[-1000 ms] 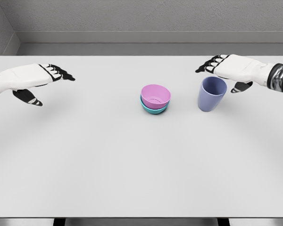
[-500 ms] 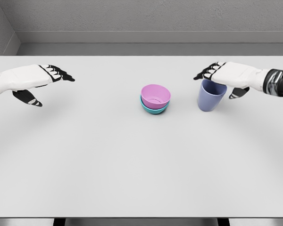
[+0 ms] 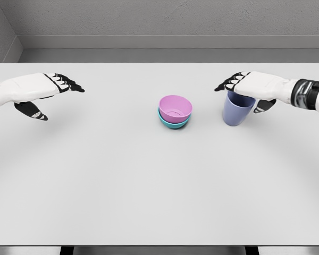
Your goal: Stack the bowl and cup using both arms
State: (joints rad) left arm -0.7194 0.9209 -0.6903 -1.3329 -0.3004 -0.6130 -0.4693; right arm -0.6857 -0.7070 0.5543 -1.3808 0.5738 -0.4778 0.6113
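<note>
**A:** Head view is all we've got, so what's on the tabletop (image 3: pixel 149 180)?

**B:** Pretty simple scene. Pink bowl (image 3: pixel 175 109) sits nested in a teal bowl (image 3: pixel 173 124), roughly mid-table, a bit toward the far side. Only the teal one's lower edge peeks out underneath. Just to the right of that stack, apart from it, stands a blue-purple cup (image 3: pixel 237 110), upright, mouth up.

**A:** And the hands?

**B:** Right hand (image 3: pixel 252 87) comes in from the right edge and sits over the cup's rim — palm down, covering the far part of the opening. Its fingers (image 3: pixel 227 84) are stretched out flat and point left past the rim, thumb hanging down on the cup's right side. Fingers are apart, not wrapped round anything. Can't tell if the palm actually touches the rim or just hovers on top.

**A:** Left one?

**B:** Left hand (image 3: pixel 34 87) is way over at the left edge, well apart from the bowls — above the tabletop, fingers extended and pointing right, thumb dropped below. Holding nothing.
</note>
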